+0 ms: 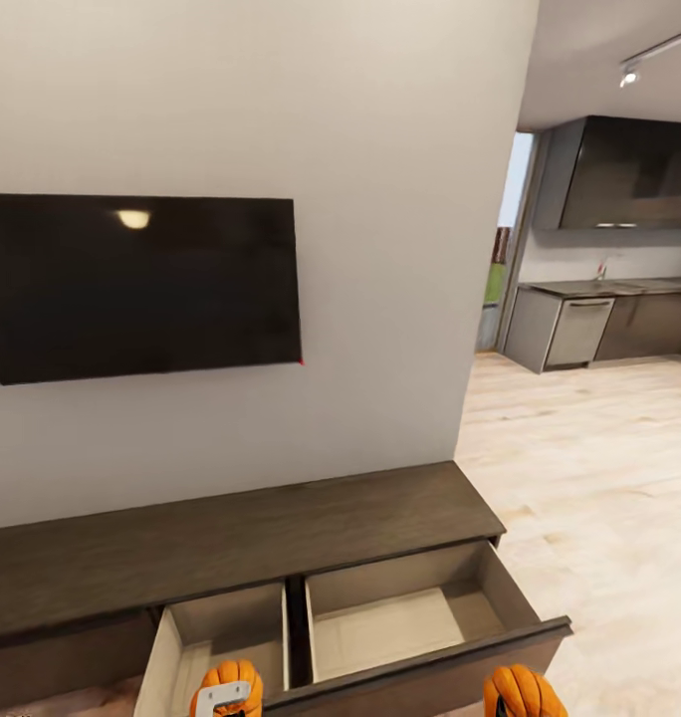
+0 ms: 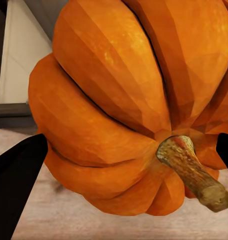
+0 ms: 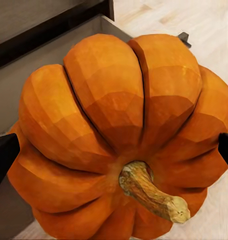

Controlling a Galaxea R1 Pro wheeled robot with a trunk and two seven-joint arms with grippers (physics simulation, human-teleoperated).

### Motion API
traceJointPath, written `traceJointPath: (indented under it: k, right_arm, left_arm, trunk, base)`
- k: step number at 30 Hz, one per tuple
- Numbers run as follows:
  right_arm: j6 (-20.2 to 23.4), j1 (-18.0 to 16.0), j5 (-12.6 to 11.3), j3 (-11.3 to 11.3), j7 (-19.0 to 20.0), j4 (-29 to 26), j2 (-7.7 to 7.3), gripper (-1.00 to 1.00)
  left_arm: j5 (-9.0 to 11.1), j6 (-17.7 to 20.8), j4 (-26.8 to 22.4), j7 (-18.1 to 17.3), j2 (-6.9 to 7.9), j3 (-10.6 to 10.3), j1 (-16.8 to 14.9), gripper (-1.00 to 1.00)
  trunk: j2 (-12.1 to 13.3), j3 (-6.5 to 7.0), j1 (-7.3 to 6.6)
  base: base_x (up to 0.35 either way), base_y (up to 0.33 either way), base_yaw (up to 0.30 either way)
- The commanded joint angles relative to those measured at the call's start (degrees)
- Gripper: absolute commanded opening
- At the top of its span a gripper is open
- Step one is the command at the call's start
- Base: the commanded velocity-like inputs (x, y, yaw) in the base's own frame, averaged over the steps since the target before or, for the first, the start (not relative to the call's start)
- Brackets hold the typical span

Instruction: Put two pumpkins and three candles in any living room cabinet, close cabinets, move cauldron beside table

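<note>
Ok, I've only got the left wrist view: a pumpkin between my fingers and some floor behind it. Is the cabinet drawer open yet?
Observer: Yes. In the head view the cabinet has two pale compartments pulled open, side by side under the wall TV.
Operator: Anything in them?
Observer: What shows of both is empty; the left compartment is partly hidden by your pumpkin in the left gripper.
Operator: And my right arm?
Observer: The right gripper has the second pumpkin between its fingers, stem toward the camera, at the outer corner of the right compartment.
</note>
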Motion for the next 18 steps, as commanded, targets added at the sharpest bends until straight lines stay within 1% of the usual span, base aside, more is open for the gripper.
traceJointPath:
  k: [1, 9, 15, 18]
  right_arm:
    - [-0.08, -0.03, 0.1, 0.34, -0.34, -0.06, -0.03, -1.0]
    - [-0.08, -0.03, 0.1, 0.34, -0.35, -0.06, -0.03, -1.0]
    - [-0.08, -0.03, 0.1, 0.34, -0.33, -0.06, -0.03, -1.0]
    - [-0.08, -0.03, 0.11, 0.34, -0.32, -0.06, -0.03, -1.0]
  left_arm:
    - [0.32, -0.38, -0.26, 0.33, 0.02, -0.48, -0.13, -1.0]
    - [0.32, -0.38, -0.28, 0.34, 0.02, -0.48, -0.14, -1.0]
    - [0.32, -0.38, -0.28, 0.33, 0.02, -0.48, -0.14, -1.0]
    - [0.32, -0.38, -0.28, 0.34, 0.02, -0.48, -0.13, -1.0]
  trunk:
    - [-0.04, -0.02, 0.03]
    - [-0.04, 0.34, 0.03]
    - [-0.04, 0.45, 0.03]
    - [-0.04, 0.45, 0.03]
  base:
    - [0.236, -0.25, 0.233]
    - [0.194, -0.282, 0.234]
    - [0.115, -0.319, 0.244]
    - [0.044, -0.316, 0.249]
